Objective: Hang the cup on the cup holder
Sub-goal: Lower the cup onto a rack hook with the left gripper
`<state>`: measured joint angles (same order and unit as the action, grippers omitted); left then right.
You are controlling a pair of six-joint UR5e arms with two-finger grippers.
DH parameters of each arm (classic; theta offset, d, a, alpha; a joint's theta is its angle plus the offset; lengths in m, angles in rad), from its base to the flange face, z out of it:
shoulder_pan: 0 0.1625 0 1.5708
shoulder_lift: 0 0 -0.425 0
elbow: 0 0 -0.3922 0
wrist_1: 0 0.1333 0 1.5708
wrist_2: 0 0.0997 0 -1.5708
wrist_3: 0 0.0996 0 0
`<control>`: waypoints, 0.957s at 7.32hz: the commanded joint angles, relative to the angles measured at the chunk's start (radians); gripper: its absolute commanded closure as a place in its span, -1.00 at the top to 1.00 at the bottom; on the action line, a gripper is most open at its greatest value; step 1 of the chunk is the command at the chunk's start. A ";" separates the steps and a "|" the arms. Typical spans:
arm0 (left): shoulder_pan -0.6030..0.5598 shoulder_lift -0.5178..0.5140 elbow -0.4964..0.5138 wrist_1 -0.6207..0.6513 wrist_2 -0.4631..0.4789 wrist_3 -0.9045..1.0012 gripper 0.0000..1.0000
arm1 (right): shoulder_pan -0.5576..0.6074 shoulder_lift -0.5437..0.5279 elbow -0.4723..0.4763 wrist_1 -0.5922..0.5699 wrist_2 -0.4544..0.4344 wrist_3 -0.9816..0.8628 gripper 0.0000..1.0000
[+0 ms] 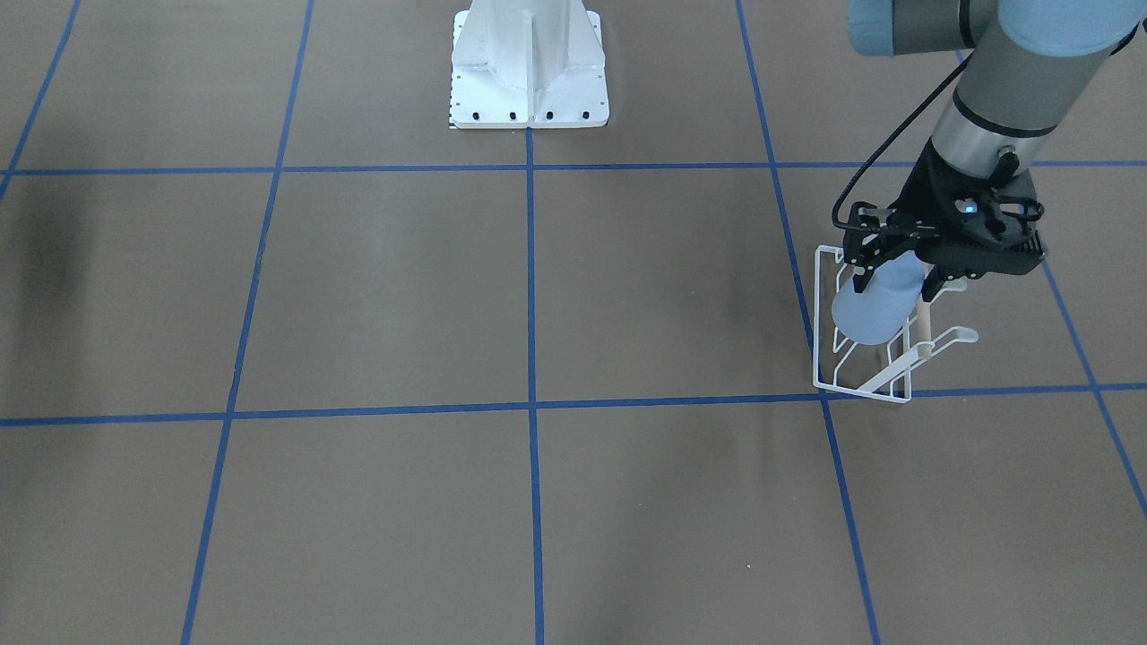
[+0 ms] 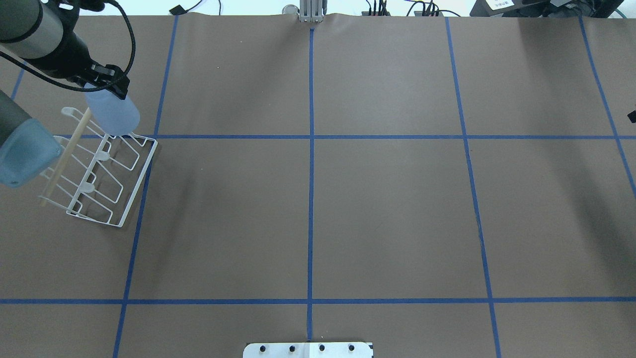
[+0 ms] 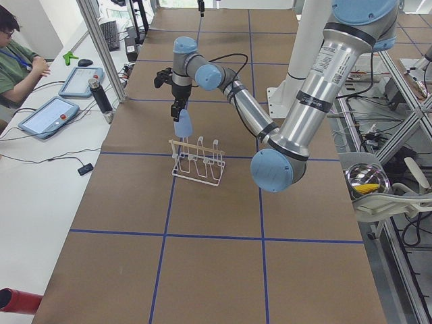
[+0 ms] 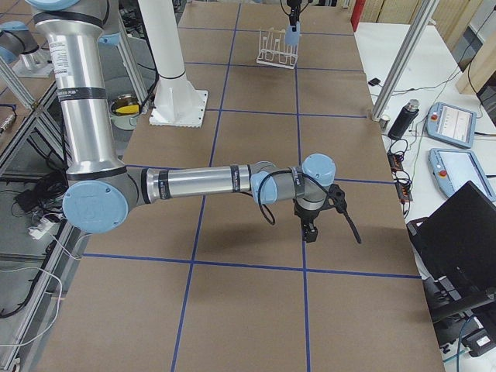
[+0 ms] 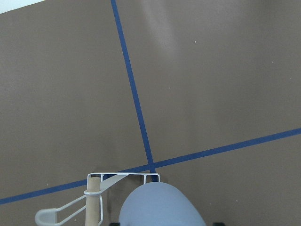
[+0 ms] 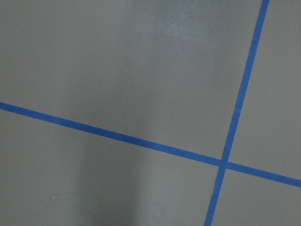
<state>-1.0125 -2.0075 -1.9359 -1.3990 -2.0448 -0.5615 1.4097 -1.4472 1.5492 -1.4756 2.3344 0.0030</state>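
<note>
My left gripper (image 1: 896, 285) is shut on the narrow base of the light blue cup (image 1: 874, 312). It holds the cup rim-down and tilted, just above the far end of the white wire cup holder (image 1: 862, 383). In the overhead view the cup (image 2: 114, 115) hangs over the holder's (image 2: 107, 171) end prongs, beside the wooden dowel (image 2: 64, 156). The left wrist view shows the cup (image 5: 160, 209) above the holder's end wire (image 5: 123, 175). I cannot tell whether cup and prong touch. My right gripper (image 4: 311, 231) hovers low over bare table far from the holder; I cannot tell whether it is open or shut.
The robot's white base (image 1: 529, 76) stands at the table's middle edge. Blue tape lines (image 2: 311, 149) cross the brown table. An operator (image 3: 17, 57) sits with tablets beyond the far edge. A metal bowl (image 3: 366, 179) sits off the table by the base.
</note>
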 commanded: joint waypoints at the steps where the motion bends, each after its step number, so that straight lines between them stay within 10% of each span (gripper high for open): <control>1: 0.008 0.003 0.014 -0.002 0.000 0.000 -1.00 | 0.000 -0.002 0.000 0.001 0.003 0.000 1.00; 5: 0.040 0.006 0.060 -0.003 0.000 0.000 -1.00 | 0.000 -0.009 -0.001 0.000 0.036 0.000 1.00; 6: 0.040 0.006 0.069 -0.003 0.000 -0.001 0.29 | 0.000 -0.009 0.008 0.001 0.034 0.002 1.00; 7: 0.040 0.007 0.060 -0.002 -0.002 -0.018 0.96 | 0.000 -0.009 0.014 0.001 0.033 0.003 1.00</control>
<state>-0.9737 -2.0018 -1.8743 -1.4018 -2.0451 -0.5660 1.4097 -1.4554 1.5551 -1.4748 2.3681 0.0044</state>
